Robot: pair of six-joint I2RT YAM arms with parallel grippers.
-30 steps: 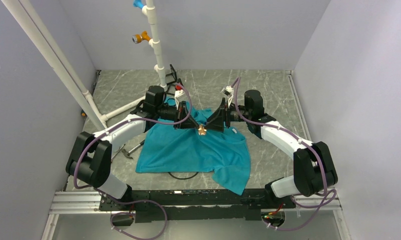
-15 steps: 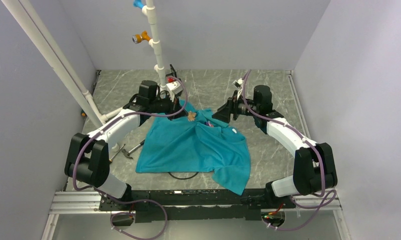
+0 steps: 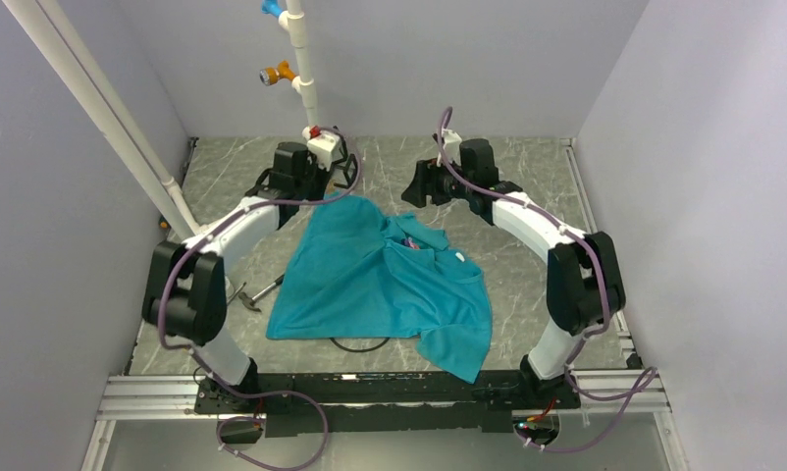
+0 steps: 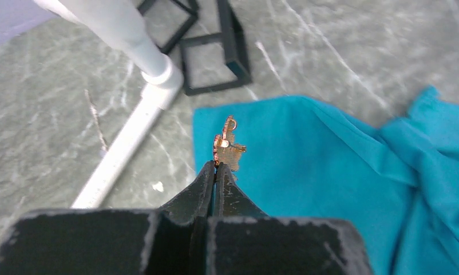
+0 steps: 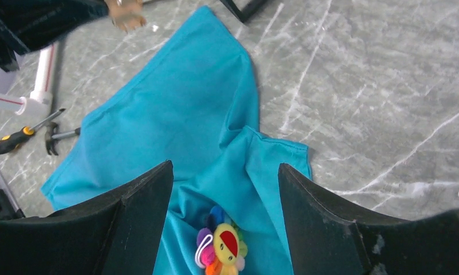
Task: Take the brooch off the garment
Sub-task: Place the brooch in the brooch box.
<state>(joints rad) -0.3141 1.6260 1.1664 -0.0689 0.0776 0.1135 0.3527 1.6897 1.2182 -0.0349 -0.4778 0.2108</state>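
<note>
The teal garment [image 3: 370,285] lies spread on the marble table, its far corner pointing at the back. A small multicoloured flower toy with a yellow face sits on a fold of the garment [image 5: 175,103] and shows as a tiny pink speck [image 3: 406,241] in the top view. My right gripper [image 5: 224,166] hangs open above it, the toy just nearer than its fingertips and touching neither. My left gripper [image 4: 216,166] is shut on the brooch, a small copper-orange piece [image 4: 227,148], held over the garment's [image 4: 330,160] back left edge.
A white pipe stand [image 3: 306,88] rises at the back, its base pipe [image 4: 141,86] beside a black frame [image 4: 216,51]. A screwdriver [image 5: 21,137] and a small tool [image 3: 257,292] lie left of the garment. A black cable loop [image 3: 360,345] pokes out at its front edge.
Both arms have drawn back from the garment's middle toward the far side. The left gripper carried the copper-orange piece back and left. The right gripper opened wider and pulled away.
</note>
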